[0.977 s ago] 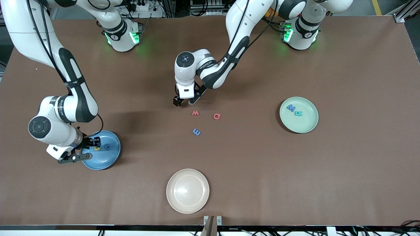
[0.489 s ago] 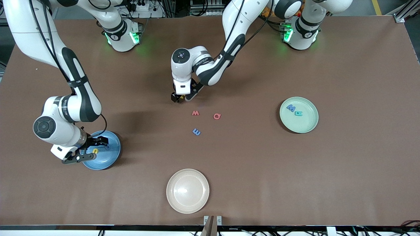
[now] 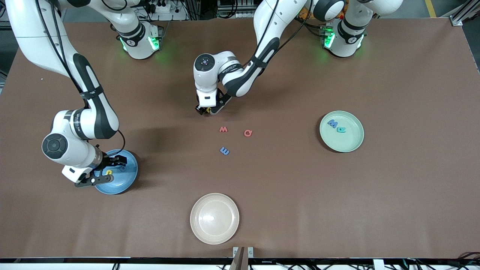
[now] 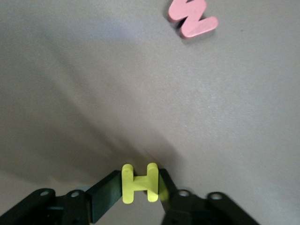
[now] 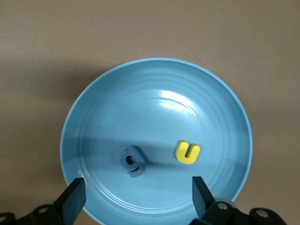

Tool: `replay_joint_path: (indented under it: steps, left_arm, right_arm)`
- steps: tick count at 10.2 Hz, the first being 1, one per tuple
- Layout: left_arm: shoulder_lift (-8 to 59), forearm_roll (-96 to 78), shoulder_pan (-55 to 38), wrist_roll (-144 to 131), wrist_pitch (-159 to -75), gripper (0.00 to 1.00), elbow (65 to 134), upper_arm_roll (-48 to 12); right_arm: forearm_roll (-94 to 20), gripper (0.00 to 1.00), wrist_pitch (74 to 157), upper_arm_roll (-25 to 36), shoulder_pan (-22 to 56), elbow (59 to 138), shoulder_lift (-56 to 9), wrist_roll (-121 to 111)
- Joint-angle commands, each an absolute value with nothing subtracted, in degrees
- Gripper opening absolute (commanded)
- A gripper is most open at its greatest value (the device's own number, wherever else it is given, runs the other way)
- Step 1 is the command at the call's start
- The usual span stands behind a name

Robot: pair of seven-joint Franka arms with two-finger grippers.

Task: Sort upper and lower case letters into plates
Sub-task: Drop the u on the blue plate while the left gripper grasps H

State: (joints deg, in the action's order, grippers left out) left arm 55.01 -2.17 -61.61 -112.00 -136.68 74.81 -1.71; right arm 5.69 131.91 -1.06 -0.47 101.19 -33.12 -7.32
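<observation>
My left gripper (image 3: 205, 110) is closing on a yellow letter H (image 4: 139, 183) on the table, beside the red letter W (image 3: 223, 129), which also shows in the left wrist view (image 4: 192, 16). A red round letter (image 3: 248, 133) and a blue letter (image 3: 224, 150) lie nearby on the table. My right gripper (image 3: 112, 167) is open and empty over the sky blue plate (image 3: 127, 180). In that plate (image 5: 154, 108) lie a yellow u (image 5: 187, 152) and a blue letter (image 5: 132, 161). The mint green plate (image 3: 347, 140) holds a blue M (image 3: 332, 123) and a teal letter (image 3: 341, 129).
A cream-beige plate (image 3: 214, 218) stands near the table's edge closest to the front camera, with nothing in it. The brown table (image 3: 393, 187) is bare toward the left arm's end past the mint plate.
My left gripper moved a little toward the robots' bases and began closing on the yellow H. My right gripper let the yellow u drop into the blue plate and drew back slightly.
</observation>
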Motion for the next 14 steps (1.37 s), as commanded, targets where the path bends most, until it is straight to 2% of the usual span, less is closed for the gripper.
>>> replay_joint_path:
  steps: [1,2,5,10,14]
  left_arm:
    - [56.3,-2.5,-62.0,-111.4,-135.9,0.21,74.4,-1.2]
    - [55.9,-2.6,-61.7,-111.1,-135.7,0.17,74.4,-1.1]
    - [53.5,-4.3,-57.2,-104.4,-128.5,0.17,74.4,-2.8]
    - [50.0,-6.5,-52.8,-98.0,-121.3,0.17,74.4,-3.9]
    - [44.1,-10.0,-44.1,-81.4,-107.4,0.18,74.6,-4.6]
  right_arm:
    - [5.4,1.0,131.0,-1.1,0.1,101.9,-31.8,-6.5]
    - [5.4,1.0,131.0,-1.1,0.1,101.9,-31.9,-6.5]
    - [5.4,1.0,131.0,-1.1,1.0,101.9,-31.8,-6.5]
    - [5.3,1.0,129.4,-1.2,9.8,101.1,-31.2,6.7]
    - [5.4,1.0,129.9,-2.1,18.0,98.5,-31.4,4.2]
